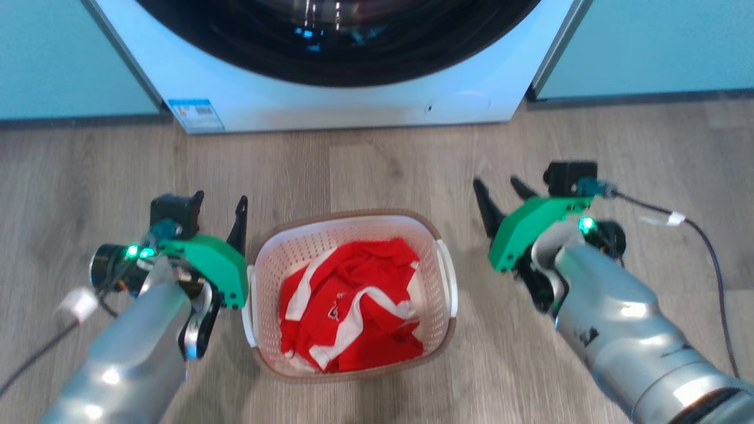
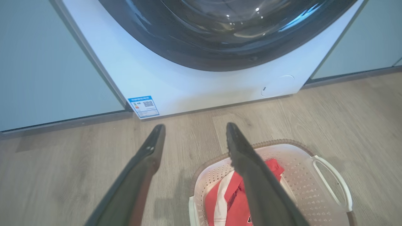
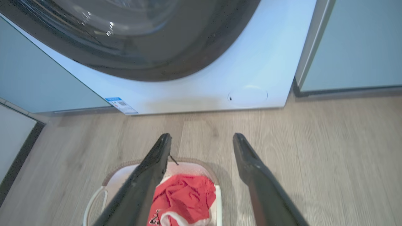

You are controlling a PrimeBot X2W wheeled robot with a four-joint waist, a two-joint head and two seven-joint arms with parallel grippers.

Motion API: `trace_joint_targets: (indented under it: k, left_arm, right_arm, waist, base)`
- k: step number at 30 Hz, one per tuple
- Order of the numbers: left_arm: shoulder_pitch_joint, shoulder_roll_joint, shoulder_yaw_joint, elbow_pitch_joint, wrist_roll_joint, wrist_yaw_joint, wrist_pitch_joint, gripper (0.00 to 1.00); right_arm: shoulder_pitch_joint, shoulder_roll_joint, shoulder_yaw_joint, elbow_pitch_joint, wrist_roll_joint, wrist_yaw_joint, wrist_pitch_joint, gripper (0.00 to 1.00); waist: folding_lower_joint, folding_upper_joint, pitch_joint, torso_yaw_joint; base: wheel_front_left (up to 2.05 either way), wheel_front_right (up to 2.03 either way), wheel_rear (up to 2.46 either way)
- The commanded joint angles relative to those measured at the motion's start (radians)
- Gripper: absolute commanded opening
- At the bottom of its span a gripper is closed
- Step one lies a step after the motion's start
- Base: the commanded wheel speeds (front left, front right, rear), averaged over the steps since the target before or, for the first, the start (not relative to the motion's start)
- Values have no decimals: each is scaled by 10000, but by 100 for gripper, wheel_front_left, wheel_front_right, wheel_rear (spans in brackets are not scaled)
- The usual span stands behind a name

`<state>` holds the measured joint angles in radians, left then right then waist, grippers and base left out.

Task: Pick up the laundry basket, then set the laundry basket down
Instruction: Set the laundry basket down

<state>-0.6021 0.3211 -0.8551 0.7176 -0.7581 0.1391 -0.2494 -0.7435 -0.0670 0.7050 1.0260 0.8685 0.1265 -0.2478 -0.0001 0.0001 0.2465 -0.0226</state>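
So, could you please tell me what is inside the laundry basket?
A crumpled red garment with white stripes lies inside the laundry basket, covering most of its bottom. Bare perforated wall shows around it. Anything beneath the cloth is hidden.

Head looks down; wrists, seemingly raised, share laundry basket [image 1: 272,259].
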Motion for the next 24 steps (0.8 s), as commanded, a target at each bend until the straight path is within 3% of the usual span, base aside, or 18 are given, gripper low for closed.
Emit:
trace_joint_targets:
  k: [1, 5, 9, 16, 24]
  left_arm:
    - [23, 439, 604, -509, 301, 130, -122, 100]
    - [1458, 561, 2715, -3188, 1980, 649, -123, 100]
    - [2873, 155, 4425, -5227, 3311, 747, -123, 100]
    - [4809, -889, 6141, -7506, 5070, 78, -123, 100]
    - [6285, -2116, 7305, -8428, 5913, -721, -123, 100]
  right_arm:
    - [-4, 168, -166, -431, -308, 42, -127, 100]
    - [591, 154, -2387, -2256, -2200, 42, -135, 100]
    - [2076, 162, -3964, -4855, -4201, 42, -137, 100]
    - [4286, 166, -4625, -8264, -5044, 42, -138, 100]
    - [6143, 167, -4892, -9922, -5333, 42, -138, 100]
  waist:
    - [1, -1, -377, -156]
    - [1, -1, -716, -202]
    - [1, -1, -1004, -162]
    - [1, -1, -1412, -67]
    - [1, -1, -1737, 190]
  base:
    - [0, 0, 0]
    - [0, 0, 0]
    - [0, 0, 0]
    - [0, 0, 0]
    - [0, 0, 0]
